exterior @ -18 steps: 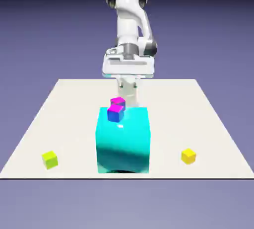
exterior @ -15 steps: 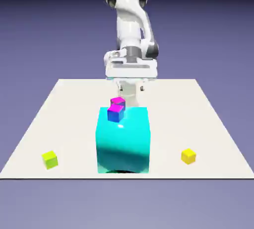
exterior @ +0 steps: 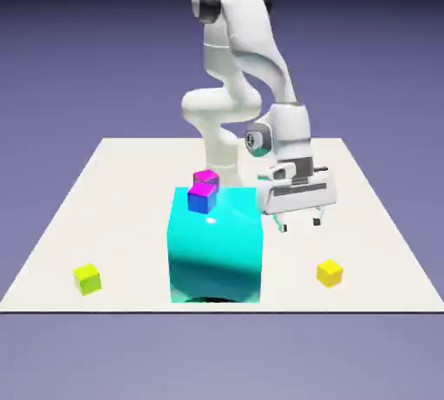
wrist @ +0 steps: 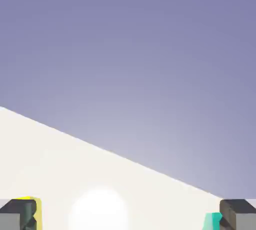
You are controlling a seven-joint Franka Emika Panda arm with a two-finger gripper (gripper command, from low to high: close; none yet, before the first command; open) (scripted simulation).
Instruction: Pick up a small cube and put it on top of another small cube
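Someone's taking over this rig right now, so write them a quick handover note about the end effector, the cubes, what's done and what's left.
End effector: open, holding nothing, above the table on the exterior view's right, short of the golden-yellow cube.
Golden-yellow cube: on the table, near edge, exterior view's right.
Lime cube: on the table, near edge, exterior view's left, on the other side of the big cyan block.
Done: no stacking; both cubes sit apart.
Left: grasp the golden-yellow cube, lift it, set it on the lime cube, release.
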